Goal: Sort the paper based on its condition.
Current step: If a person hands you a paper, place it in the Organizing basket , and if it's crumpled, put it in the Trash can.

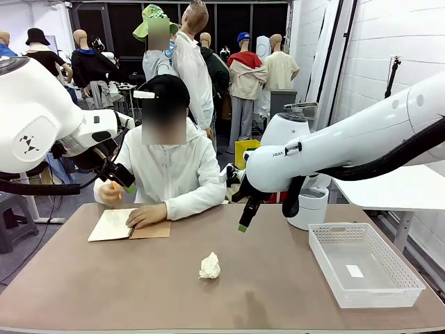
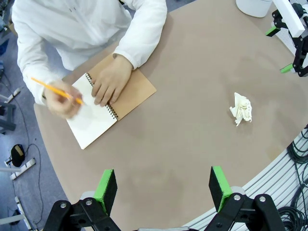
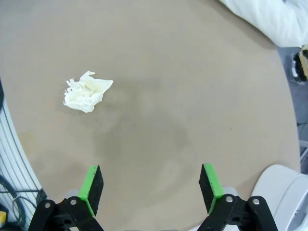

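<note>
A matte brown tabletop [image 1: 139, 292] stretches between the two arms, and a person in a white hooded top sits at its far edge. The left gripper [image 2: 162, 182] hangs high over the table, its green-padded fingers spread wide with nothing between them. In the left wrist view, the crumpled white paper [image 2: 241, 108] lies beyond the finger on the view's right, well apart from it. Beyond the other finger lies a spiral-bound notebook with a brown kraft cover [image 2: 134, 94]. One of the person's hands [image 2: 111, 79] rests flat on it. The right gripper [image 3: 150, 174] is likewise wide and empty over bare table, with the paper beyond its view-left finger, not touching. A white plastic mesh basket [image 1: 379, 296] stands off to the side.
</note>
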`<action>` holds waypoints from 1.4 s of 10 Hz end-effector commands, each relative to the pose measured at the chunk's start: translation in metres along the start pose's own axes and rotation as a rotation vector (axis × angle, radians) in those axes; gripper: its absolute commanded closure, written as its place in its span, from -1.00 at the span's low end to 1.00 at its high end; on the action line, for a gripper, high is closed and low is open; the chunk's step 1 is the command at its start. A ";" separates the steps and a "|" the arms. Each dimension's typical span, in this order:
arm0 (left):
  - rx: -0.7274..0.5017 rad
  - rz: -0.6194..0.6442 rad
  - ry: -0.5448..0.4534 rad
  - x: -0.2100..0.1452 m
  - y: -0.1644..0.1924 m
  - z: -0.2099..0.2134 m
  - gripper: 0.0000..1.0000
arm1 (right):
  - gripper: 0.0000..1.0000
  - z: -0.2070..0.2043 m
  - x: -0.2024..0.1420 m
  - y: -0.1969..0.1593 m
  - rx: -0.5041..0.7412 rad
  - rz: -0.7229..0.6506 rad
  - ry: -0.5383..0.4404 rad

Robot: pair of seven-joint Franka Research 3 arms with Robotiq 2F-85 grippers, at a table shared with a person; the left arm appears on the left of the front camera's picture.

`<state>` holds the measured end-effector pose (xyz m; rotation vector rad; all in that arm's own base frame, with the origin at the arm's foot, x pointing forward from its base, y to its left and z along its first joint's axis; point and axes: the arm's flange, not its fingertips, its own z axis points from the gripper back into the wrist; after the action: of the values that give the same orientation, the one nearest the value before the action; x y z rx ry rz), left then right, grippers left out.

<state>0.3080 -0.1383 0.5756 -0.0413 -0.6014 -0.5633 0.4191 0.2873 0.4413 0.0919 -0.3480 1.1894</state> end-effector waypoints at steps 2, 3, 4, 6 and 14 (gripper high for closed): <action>0.000 0.001 0.000 -0.001 0.001 0.000 -1.00 | -1.00 0.003 -0.001 -0.001 0.001 -0.009 -0.005; 0.000 0.001 0.000 -0.001 0.001 0.000 -1.00 | -1.00 0.003 -0.001 -0.001 0.001 -0.009 -0.005; 0.000 0.001 0.000 -0.001 0.001 0.000 -1.00 | -1.00 0.001 -0.001 -0.001 -0.003 -0.003 -0.001; 0.000 0.001 0.000 -0.001 0.001 0.000 -1.00 | -1.00 -0.016 0.018 0.005 0.068 0.044 -0.008; 0.000 0.001 0.000 -0.001 0.001 0.000 -1.00 | -1.00 -0.092 0.061 0.033 0.156 0.162 0.152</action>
<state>0.3080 -0.1384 0.5757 -0.0411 -0.6016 -0.5633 0.4198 0.3725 0.3715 0.1245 -0.1607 1.3715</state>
